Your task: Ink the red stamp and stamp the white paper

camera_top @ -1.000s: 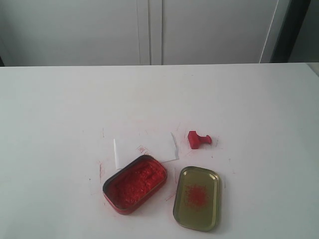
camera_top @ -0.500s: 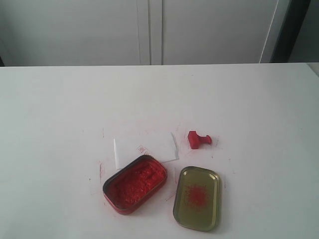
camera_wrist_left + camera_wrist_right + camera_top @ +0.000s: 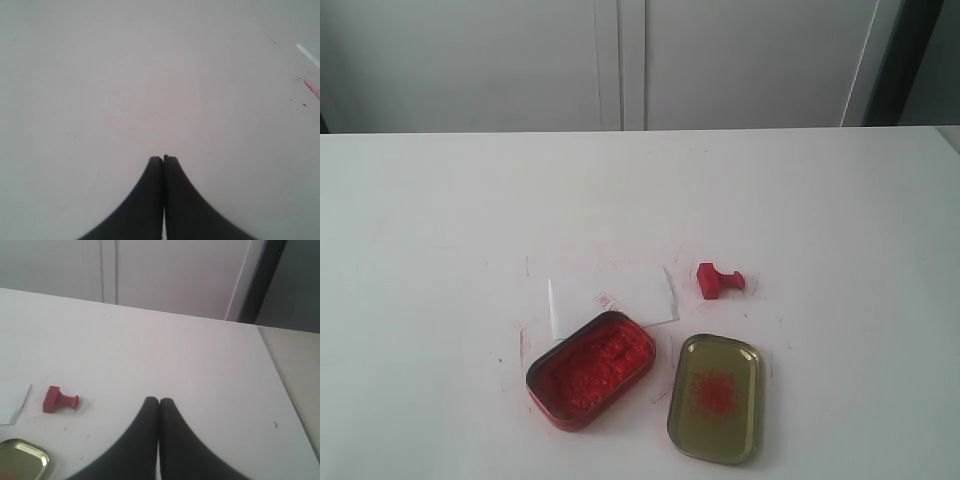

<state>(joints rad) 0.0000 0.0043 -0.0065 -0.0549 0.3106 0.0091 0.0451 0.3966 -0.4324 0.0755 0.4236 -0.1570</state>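
The red stamp point(image 3: 718, 280) lies on its side on the white table, just right of the white paper point(image 3: 620, 297); the right wrist view also shows the stamp point(image 3: 59, 399) and a corner of the paper point(image 3: 12, 402). The paper bears a faint red mark, and its near edge is tucked behind the red-filled ink tin point(image 3: 590, 369). Neither arm appears in the exterior view. My left gripper point(image 3: 163, 158) is shut over bare table. My right gripper point(image 3: 159, 400) is shut and empty, well apart from the stamp.
The gold tin lid point(image 3: 715, 396), smeared red inside, lies beside the ink tin; its edge shows as the lid point(image 3: 22, 460) in the right wrist view. Grey cabinet doors point(image 3: 620, 60) stand behind the table's far edge. The table's right edge point(image 3: 285, 385) is near my right gripper.
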